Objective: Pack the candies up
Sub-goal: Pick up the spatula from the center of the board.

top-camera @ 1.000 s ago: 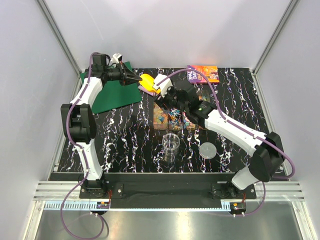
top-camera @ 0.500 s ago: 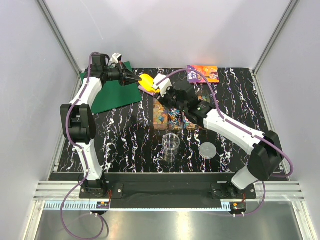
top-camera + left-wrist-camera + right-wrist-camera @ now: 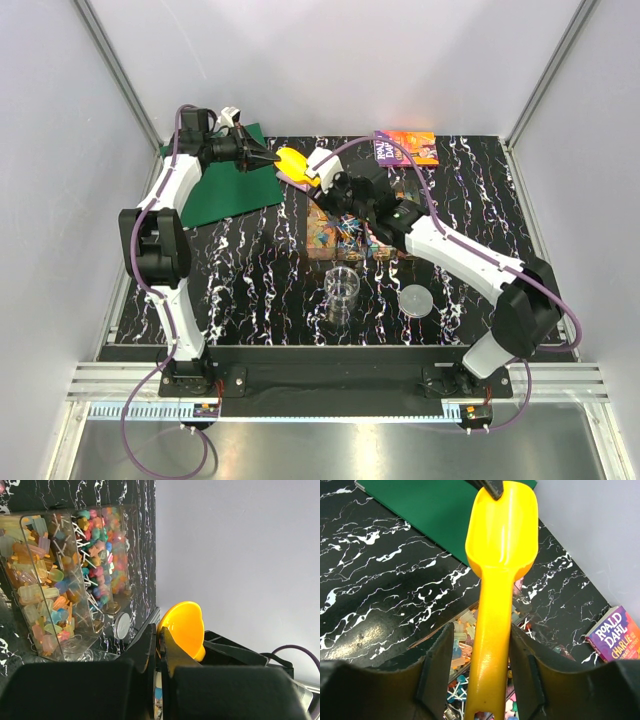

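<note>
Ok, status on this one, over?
Left gripper shut on rim of yellow scoop. Right gripper straddling its handle, gap one side. Candies in clear box. Nothing in the way.

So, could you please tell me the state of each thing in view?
Left gripper: shut on scoop rim.
Scoop: held in the air.
Right gripper: fingers astride scoop handle; grip unclear.
Box: open, full of candies.
Cup: upright, empty.
Lid: lying flat, apart from cup.
Book: closed, flat.
</note>
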Controlling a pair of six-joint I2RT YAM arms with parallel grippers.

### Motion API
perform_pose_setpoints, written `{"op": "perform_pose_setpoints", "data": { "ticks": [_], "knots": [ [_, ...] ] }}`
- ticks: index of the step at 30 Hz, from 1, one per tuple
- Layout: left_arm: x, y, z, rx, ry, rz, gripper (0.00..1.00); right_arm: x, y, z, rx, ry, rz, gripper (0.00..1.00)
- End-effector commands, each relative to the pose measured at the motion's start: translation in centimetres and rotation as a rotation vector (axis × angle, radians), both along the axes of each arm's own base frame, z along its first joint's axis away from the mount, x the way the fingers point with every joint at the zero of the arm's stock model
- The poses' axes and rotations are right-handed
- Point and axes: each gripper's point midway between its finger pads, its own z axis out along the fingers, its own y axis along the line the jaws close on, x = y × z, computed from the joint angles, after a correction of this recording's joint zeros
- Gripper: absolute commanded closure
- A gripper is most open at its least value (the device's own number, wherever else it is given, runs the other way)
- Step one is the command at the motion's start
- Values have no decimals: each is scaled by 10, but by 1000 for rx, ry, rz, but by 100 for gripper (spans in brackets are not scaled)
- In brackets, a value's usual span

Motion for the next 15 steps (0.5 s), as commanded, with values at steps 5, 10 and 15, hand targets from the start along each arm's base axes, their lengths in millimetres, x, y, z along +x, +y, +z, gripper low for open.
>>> {"op": "perform_pose_setpoints", "data": {
  "ticks": [5, 10, 15],
  "knots": [
    [-24, -9, 35, -35, -24, -45, 100, 4, 13, 12, 30, -30, 33, 45],
    [-27, -11, 35, -37, -21, -51, 100, 7, 15, 12, 31, -35, 32, 46],
    [-27, -12, 38, -18, -50, -53, 100, 12, 17, 14, 31, -36, 25, 37]
  ]
}}
